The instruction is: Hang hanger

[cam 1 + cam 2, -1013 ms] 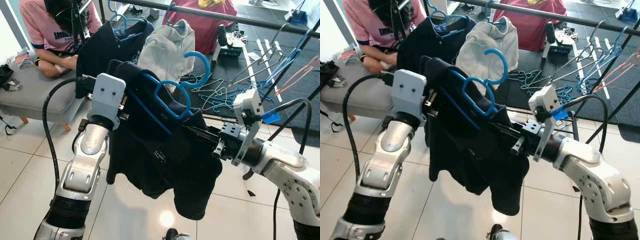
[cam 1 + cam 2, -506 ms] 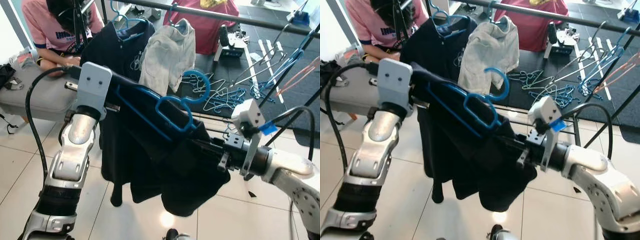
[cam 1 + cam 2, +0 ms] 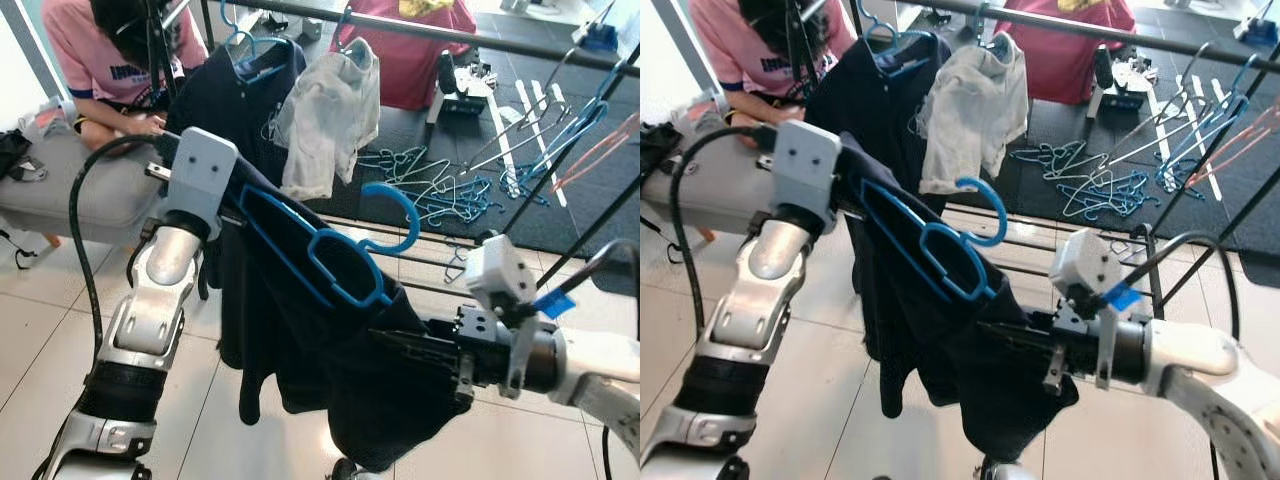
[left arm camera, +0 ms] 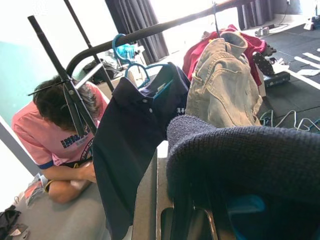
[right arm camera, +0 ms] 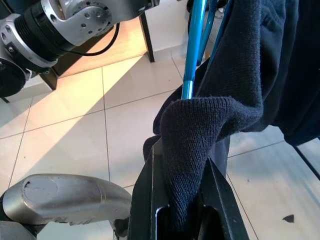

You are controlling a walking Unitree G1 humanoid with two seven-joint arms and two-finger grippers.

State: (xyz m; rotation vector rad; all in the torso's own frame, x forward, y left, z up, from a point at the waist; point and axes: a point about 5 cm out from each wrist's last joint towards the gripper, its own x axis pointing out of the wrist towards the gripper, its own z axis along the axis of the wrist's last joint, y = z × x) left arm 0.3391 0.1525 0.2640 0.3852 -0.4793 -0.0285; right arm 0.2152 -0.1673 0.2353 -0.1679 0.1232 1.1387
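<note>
A blue plastic hanger (image 3: 325,262) slants down from my left gripper (image 4: 182,220), which holds its upper end under the cloth; its hook (image 3: 400,215) points toward the rack. A dark navy knit garment (image 3: 300,370) is draped over the hanger and hangs below it. My right gripper (image 5: 182,200) is low on the right and shut on a fold of this garment (image 5: 195,130), with the hanger's blue bar (image 5: 192,45) just above it. The black clothes rail (image 3: 430,30) crosses the top of the view, beyond both arms.
A navy polo (image 3: 235,95) and a beige jacket (image 3: 330,100) hang on the rail; a red garment lies draped over something behind it. A person in a pink shirt (image 3: 95,55) sits on a grey couch (image 3: 60,195) at left. Several loose hangers (image 3: 440,195) lie on the dark mat.
My right gripper has sunk lower and nearer to me with the garment, pulling it taut. The hanger now slants down more to the right, its hook lower.
</note>
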